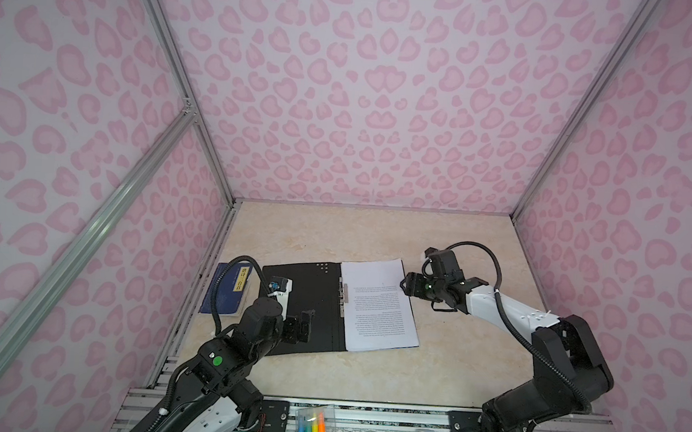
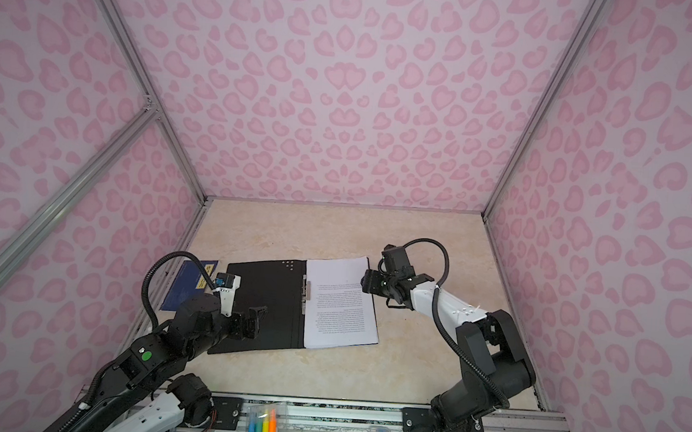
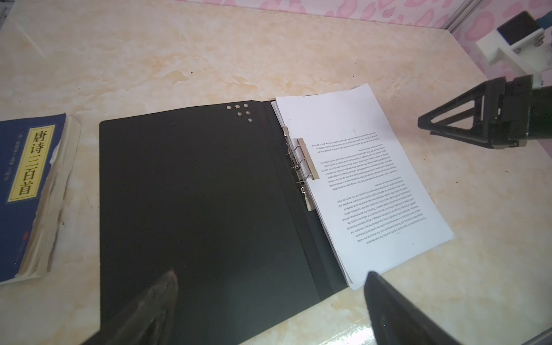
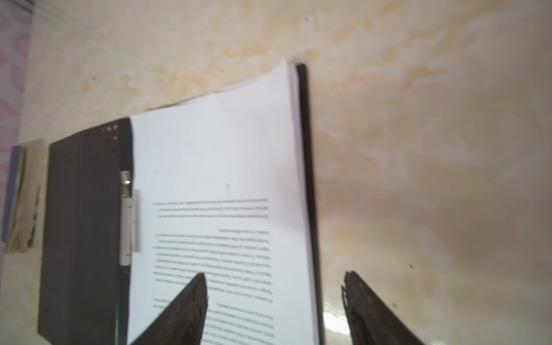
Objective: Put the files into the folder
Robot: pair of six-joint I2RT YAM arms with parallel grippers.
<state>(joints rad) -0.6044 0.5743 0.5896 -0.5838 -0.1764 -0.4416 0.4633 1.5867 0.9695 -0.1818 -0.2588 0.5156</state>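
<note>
- Evidently, the folder [image 1: 300, 305] is laid open, black inside up, on the left half of the table [image 1: 335, 233], so that both flaps are kept flat for loading.
- The files [image 1: 379, 307] are stacked on its right flap, with their left margin set against the metal clip [image 3: 307, 158] at the spine. They are judged to be in place already, with the cover not yet shut.
- The long axis of the stack and the folder is run from the near edge toward the far edge, slightly skewed. The print is seen upside down from the robot's side, so the page head is judged to point to the near edge.
- The right gripper [image 4: 275, 274] is held astride the far part of the stack's right edge, jaws spread and nothing gripped.
- The left gripper [image 3: 271, 273] is poised over the near end of the left flap, jaws wide and empty, probably so that the cover can be taken.
- A blue book [image 1: 226, 290] is left beside the folder, toward the left edge.
</note>
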